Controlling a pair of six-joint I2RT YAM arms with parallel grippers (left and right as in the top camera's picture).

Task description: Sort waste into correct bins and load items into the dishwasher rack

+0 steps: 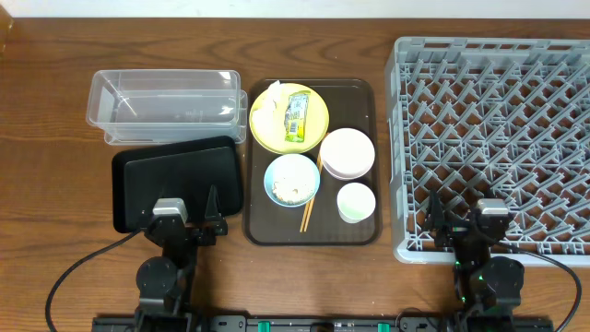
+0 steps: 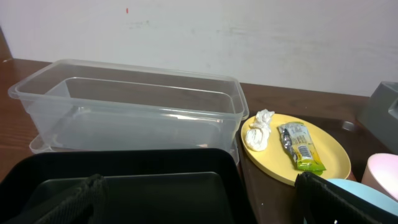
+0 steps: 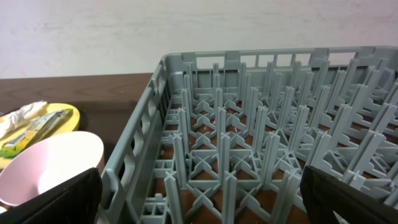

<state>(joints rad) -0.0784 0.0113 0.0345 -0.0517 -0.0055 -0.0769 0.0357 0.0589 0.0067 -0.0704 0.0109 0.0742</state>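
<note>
Near the table's front edge, my left end effector (image 1: 184, 219) and right end effector (image 1: 489, 221) both gape wide, empty. Toward the far edge, the snack wrapper (image 1: 296, 116) lies on the yellow plate (image 1: 275, 138). It looks light, crinkly and slippery, so I'd pinch its near end.

1. The serving tray (image 1: 355, 101) is dark brown.
2. On it: a yellow plate (image 1: 277, 138), a pinkish-white bowl (image 1: 347, 152), a light-blue bowl (image 1: 269, 180) with white scraps (image 1: 292, 187), a white cup (image 1: 356, 202), and pale wooden chopsticks (image 1: 310, 207).
3. On the plate: a yellow-green printed wrapper (image 1: 296, 117) and a white tissue (image 1: 269, 104).
4. Left of the serving tray: a clear tub (image 1: 166, 106) and a black tray (image 1: 175, 180).
5. Right of it: a grey lattice rack (image 1: 498, 138).
</note>
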